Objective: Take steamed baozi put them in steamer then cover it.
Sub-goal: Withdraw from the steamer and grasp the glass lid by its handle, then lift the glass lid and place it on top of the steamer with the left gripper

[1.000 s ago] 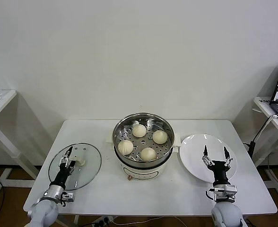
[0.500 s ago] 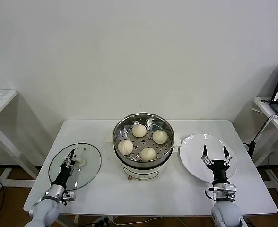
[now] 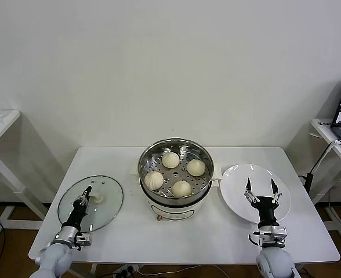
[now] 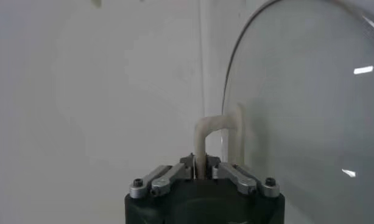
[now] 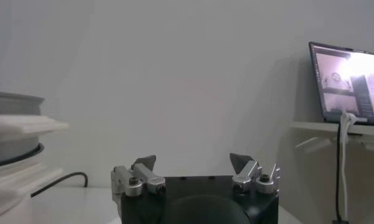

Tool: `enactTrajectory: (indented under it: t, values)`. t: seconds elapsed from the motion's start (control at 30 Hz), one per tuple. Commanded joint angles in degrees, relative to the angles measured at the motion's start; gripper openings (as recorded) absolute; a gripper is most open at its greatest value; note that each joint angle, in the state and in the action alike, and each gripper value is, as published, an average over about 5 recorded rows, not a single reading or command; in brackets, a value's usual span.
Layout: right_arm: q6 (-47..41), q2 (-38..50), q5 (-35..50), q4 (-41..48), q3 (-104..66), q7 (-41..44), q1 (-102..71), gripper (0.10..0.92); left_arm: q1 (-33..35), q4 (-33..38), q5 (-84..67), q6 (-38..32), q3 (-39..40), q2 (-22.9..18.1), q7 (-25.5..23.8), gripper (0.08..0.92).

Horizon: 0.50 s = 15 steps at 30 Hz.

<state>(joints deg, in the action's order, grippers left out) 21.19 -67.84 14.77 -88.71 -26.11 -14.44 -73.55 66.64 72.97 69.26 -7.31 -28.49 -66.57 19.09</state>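
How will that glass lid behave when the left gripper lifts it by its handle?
The glass lid looks rigid and probably heavy for its size. Held by the thin handle in the shut left gripper, it may swing or tilt. Being glass, it likely chips if knocked against the steamer.

Legible text, labels, brands, numbers, signs: none; laptop screen (image 5: 348, 82) at 3 o'clock of the head view displays content too small to read.

Shiny stainless-steel steamer (image 3: 176, 174), clear glass lid (image 3: 91, 202), glossy white plate (image 3: 255, 185), matt white table (image 3: 130, 231).
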Motion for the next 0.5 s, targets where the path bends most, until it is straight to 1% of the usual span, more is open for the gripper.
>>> enactTrajectory:
  t: [0.03, 0.17, 0.3, 0.4, 0.5]
  values:
    - [0.1, 0.0, -0.1, -0.1, 0.0, 0.1, 0.0, 0.823, 3.8, 13.4, -6.5, 2.2, -3.7, 1.4, -1.6, 0.192]
    - [0.1, -0.2, -0.2, -0.1, 0.0, 0.1, 0.1, 0.823, 6.1, 26.2, -9.1, 6.5, -7.5, 2.5, -4.7, 0.192]
    - [0.1, -0.5, -0.4, -0.1, 0.0, 0.1, 0.2, 0.823, 7.5, 38.5, -11.7, 12.5, -8.5, 3.4, -9.1, 0.192]
    - [0.1, -0.6, -0.5, 0.0, 0.2, 0.2, 0.3, 0.823, 7.4, 46.4, -12.3, 17.8, -6.2, 3.9, -12.7, 0.192]
    - [-0.1, -0.6, -0.7, 0.1, 0.4, 0.3, 0.2, 0.823, 5.4, 51.4, -11.4, 22.3, -0.3, 3.5, -15.5, 0.192]
